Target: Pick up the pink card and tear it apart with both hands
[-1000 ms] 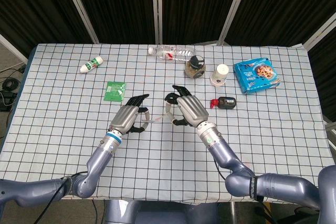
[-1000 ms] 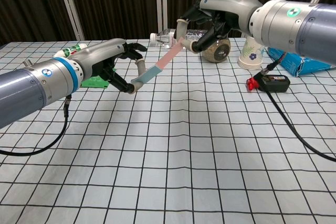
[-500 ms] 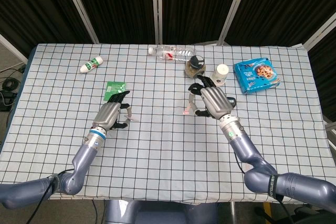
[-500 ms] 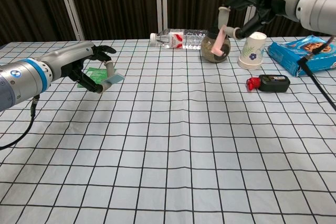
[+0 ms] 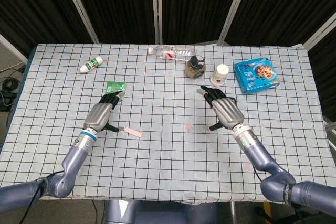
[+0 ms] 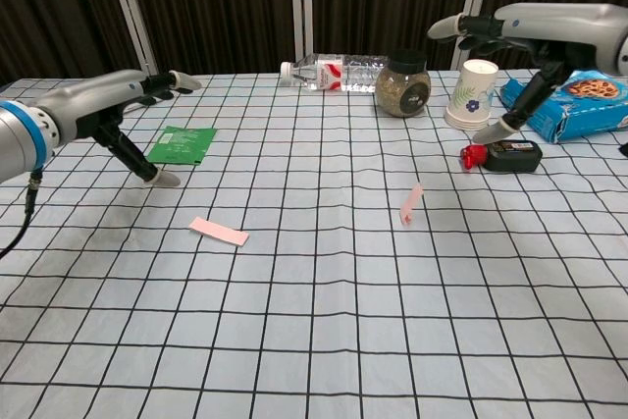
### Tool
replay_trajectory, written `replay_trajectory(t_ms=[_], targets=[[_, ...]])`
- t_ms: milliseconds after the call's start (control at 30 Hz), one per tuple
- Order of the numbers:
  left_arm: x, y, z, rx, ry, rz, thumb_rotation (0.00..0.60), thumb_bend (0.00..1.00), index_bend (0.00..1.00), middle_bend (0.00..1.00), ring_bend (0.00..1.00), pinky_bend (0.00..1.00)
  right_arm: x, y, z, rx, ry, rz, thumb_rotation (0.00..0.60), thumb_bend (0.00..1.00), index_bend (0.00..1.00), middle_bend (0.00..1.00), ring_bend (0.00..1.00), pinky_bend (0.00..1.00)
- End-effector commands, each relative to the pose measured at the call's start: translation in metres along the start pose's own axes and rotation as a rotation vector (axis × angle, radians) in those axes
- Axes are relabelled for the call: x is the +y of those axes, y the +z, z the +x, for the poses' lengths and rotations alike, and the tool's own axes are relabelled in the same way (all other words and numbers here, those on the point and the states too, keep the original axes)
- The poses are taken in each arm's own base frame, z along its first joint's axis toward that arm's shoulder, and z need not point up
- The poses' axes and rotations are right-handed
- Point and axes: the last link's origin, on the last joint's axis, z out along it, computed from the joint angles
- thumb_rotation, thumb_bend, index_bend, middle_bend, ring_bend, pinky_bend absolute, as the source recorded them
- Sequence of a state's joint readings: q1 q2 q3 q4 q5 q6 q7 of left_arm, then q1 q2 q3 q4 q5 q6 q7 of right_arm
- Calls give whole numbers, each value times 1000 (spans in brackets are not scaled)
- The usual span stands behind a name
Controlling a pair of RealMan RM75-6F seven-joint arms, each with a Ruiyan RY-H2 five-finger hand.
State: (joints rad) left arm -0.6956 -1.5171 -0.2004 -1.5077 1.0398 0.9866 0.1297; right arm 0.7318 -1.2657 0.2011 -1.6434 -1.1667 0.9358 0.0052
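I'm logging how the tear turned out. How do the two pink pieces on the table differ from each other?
The left pink piece lies flat on the cloth near the left hand, while the right pink piece looks to stand tilted on an edge, nearer the right hand. In the head view the left piece shows as a long strip and the right piece as a small speck. Both are pink, and neither open hand touches them.

Bare cloth between green packet (image 5: 114,89) and black-red device (image 6: 503,154); jar (image 5: 195,67), cup (image 5: 219,74) behind
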Motion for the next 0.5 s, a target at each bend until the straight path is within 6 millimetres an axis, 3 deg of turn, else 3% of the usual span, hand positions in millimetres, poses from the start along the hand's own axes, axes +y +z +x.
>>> replay_trajectory(t_ms=[33,133,333,367,500], targets=[[-10,-10,15,54,38,12,600,0,0,0,0,0,13,-21,14,59,-47,8,600,0,50,0,0,0],[-27,-26,32,137,119,37,600,0,0,0,0,0,34,-41,33,145,-211,23,600,0,51,0,0,0],[-54,-60,50,243,172,86,600,0,0,0,0,0,67,-75,52,256,-337,15,600,0,65,16,0,0],[-71,-84,62,306,185,131,600,0,0,0,0,0,84,-98,58,289,-351,-35,600,0,66,16,0,0],[-88,-124,73,366,221,161,600,0,0,0,0,0,99,-134,55,294,-359,-107,600,0,64,0,0,0]])
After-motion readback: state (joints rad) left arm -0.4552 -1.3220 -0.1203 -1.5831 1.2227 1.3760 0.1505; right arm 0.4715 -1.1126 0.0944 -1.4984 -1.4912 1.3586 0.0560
